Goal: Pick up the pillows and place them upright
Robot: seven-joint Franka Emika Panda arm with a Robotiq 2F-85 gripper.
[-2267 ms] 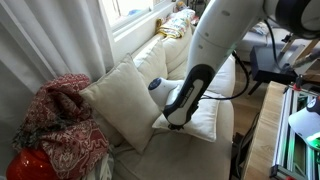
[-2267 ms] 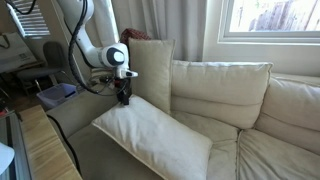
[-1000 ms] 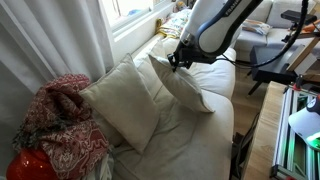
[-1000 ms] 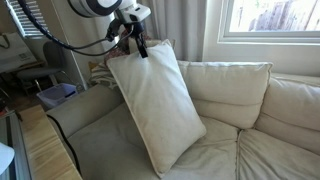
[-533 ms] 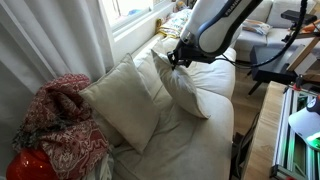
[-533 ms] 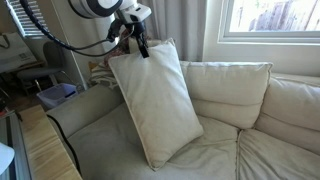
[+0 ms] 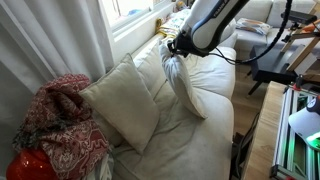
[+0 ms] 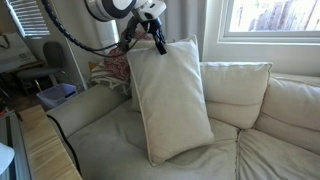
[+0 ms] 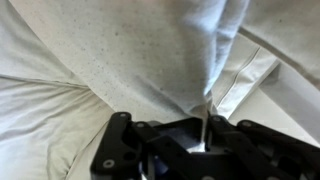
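Here, a cream-white pillow [image 8: 172,100] is seen hanging nearly upright over the sofa [image 8: 262,150], lifted by its top edge. Its lower corner is set against the seat cushion [image 8: 95,140], and its face is turned outward in front of the back cushions [image 8: 238,92]. Whether it is leaned on them cannot be told. The gripper [image 8: 158,42] is clamped onto that top edge. In the wrist view, the seamed fabric is shown pinched between the jaws, with the rest of the pillow spread out beyond them.

A second pillow [image 7: 122,100] is propped on edge at the arm end of the sofa, just beside the lifted one. A red patterned blanket [image 7: 60,125] is heaped right next to it. A pale curtain [image 7: 50,40] is hung behind the blanket and the second pillow.
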